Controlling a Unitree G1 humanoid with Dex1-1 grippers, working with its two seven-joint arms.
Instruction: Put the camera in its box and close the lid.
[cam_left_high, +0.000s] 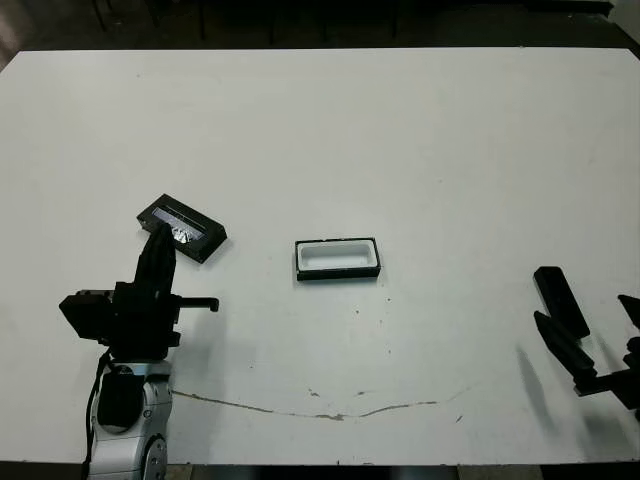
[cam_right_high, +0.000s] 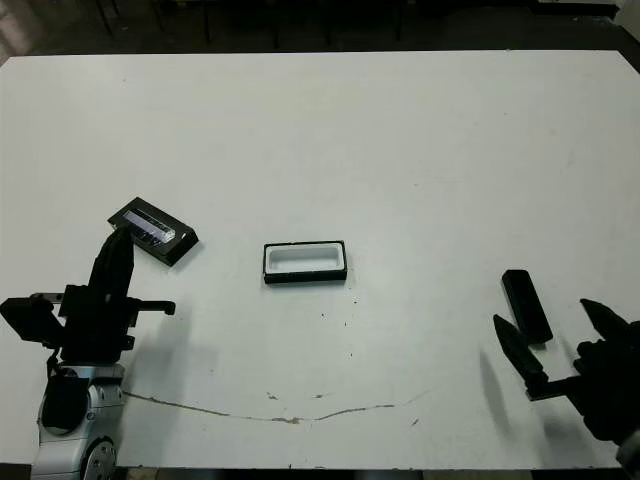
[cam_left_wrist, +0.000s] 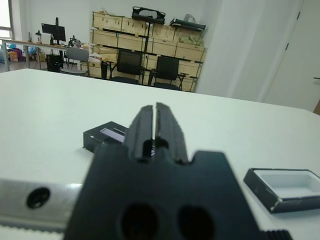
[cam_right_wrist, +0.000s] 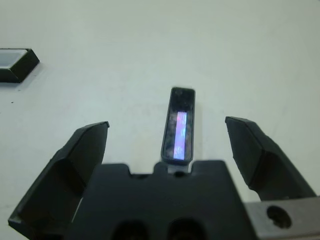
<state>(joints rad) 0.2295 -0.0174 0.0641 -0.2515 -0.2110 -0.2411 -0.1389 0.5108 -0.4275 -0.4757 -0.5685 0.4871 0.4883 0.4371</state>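
The camera (cam_left_high: 560, 298), a slim black bar with a purple-blue screen (cam_right_wrist: 178, 131), lies on the white table at the right. My right gripper (cam_left_high: 592, 326) stands open just in front of it, and in the right wrist view the camera lies between the two spread fingers (cam_right_wrist: 90, 150), apart from both. The box (cam_left_high: 337, 274), black-walled with a white lining, sits empty at the table's middle. The lid (cam_left_high: 195, 232), black with a silvery strip, lies at the left. My left gripper (cam_left_high: 158, 234) is shut with nothing in it, its tips at the lid's near edge (cam_left_wrist: 107, 136).
A thin dark crack (cam_left_high: 330, 413) runs along the table's front. The table's far edge (cam_left_high: 320, 48) meets a dark floor. Beyond the table, the left wrist view shows chairs (cam_left_wrist: 130, 64) and shelves of boxes.
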